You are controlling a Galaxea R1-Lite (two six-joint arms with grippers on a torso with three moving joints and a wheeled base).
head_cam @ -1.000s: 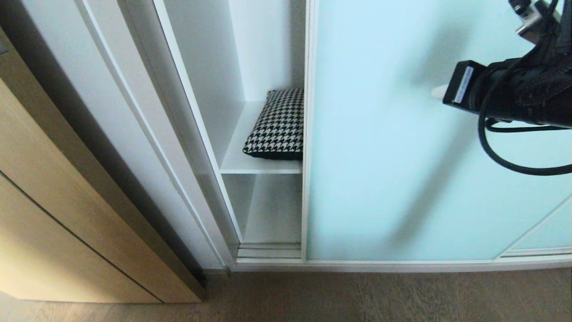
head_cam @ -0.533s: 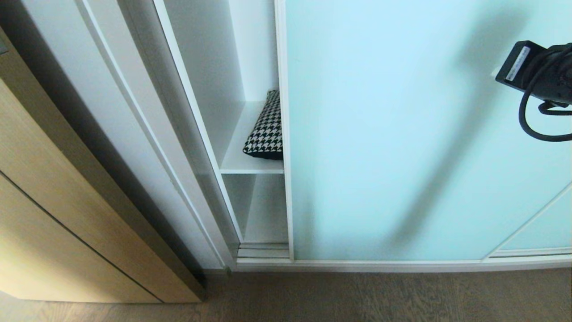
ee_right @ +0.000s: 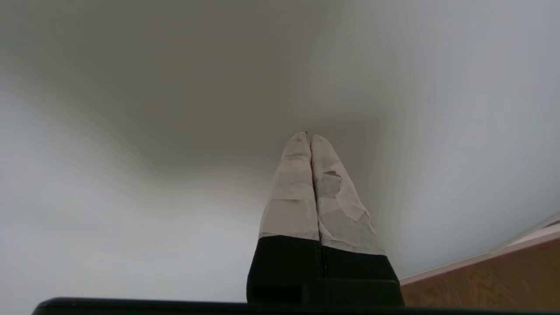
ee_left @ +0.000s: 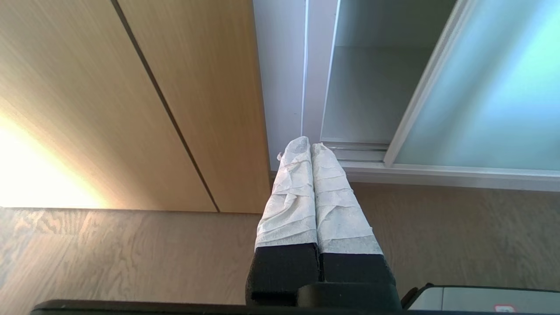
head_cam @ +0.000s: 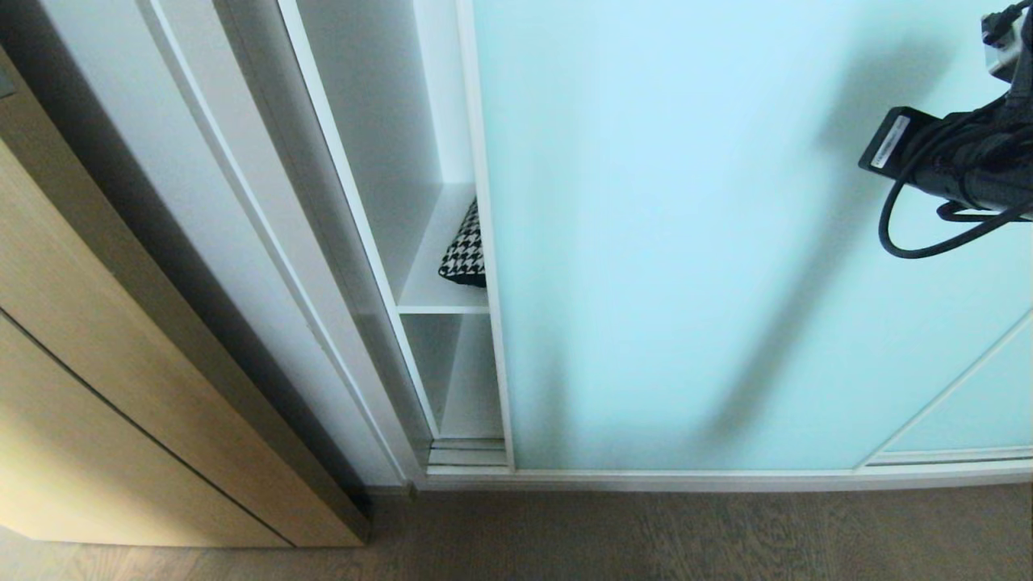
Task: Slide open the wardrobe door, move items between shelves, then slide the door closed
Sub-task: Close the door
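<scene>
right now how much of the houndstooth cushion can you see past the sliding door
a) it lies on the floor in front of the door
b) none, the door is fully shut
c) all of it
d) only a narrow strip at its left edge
d: in the head view the sliding door covers most of the cushion, leaving a thin houndstooth strip showing on the white shelf in the remaining gap.

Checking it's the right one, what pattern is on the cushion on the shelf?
Black-and-white houndstooth on the cushion, seen best in the head view.
</scene>
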